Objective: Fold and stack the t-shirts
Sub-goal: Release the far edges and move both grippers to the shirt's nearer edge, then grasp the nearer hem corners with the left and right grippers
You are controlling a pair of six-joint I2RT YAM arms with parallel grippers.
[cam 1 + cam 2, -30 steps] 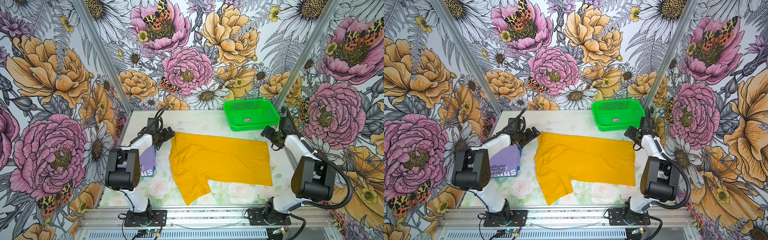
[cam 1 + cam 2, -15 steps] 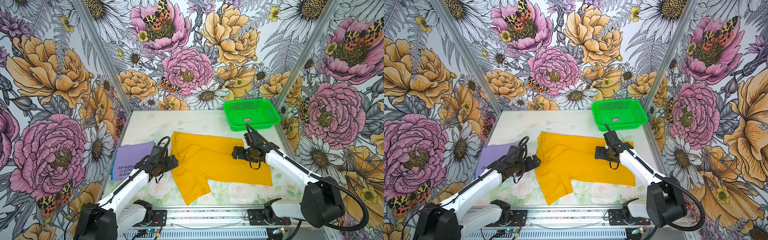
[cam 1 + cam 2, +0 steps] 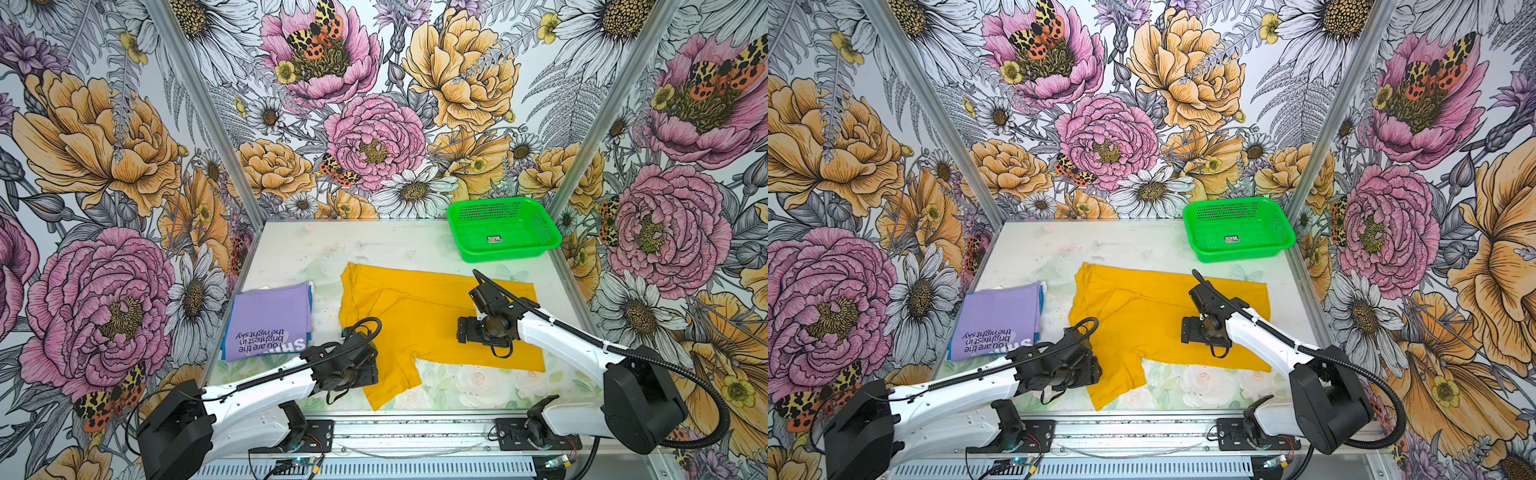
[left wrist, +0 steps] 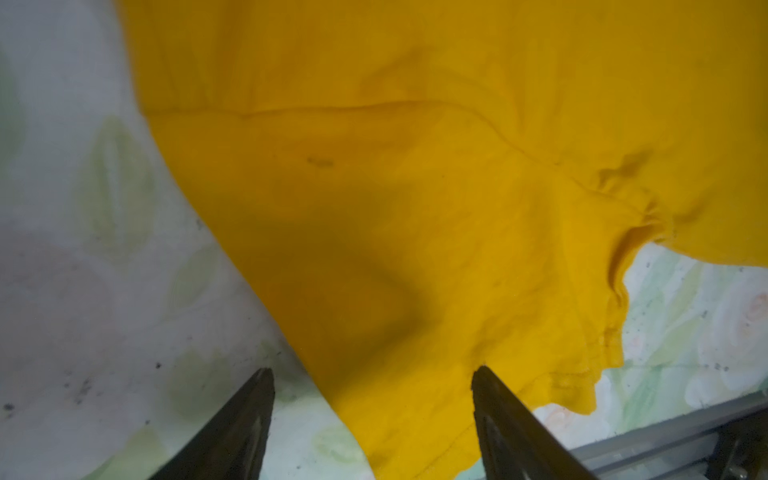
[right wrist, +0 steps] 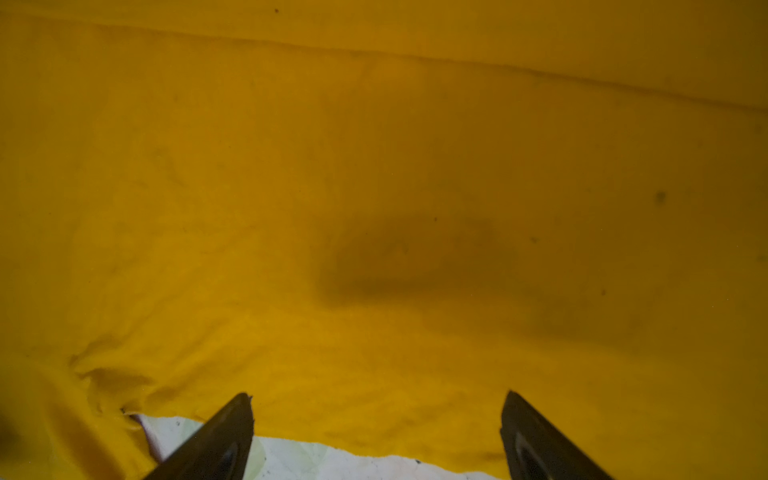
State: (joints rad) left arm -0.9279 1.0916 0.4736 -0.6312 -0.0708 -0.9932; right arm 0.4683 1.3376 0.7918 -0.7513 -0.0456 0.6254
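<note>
A mustard-yellow t-shirt (image 3: 436, 311) (image 3: 1163, 316) lies spread flat mid-table, one sleeve pointing at the front edge. At the left a folded lavender t-shirt (image 3: 268, 320) (image 3: 996, 320) with printed text lies on a blue one, of which only an edge (image 3: 1041, 299) shows. My left gripper (image 3: 373, 371) (image 4: 372, 374) is low at that sleeve (image 4: 415, 291), open, its jaws straddling the sleeve's left edge. My right gripper (image 3: 461, 332) (image 5: 377, 399) hovers open over the yellow shirt's body near its front hem, holding nothing.
A green mesh basket (image 3: 507, 253) (image 3: 1241, 252) stands at the back right corner. Flowered walls close in the left, back and right sides. A metal rail (image 3: 415, 428) runs along the front edge. Bare tabletop (image 3: 374, 245) lies behind the yellow shirt.
Both arms swung from the table's back sides forward over the yellow shirt. The left gripper came down to the front sleeve and its jaws narrowed. The lavender shirt is now uncovered.
</note>
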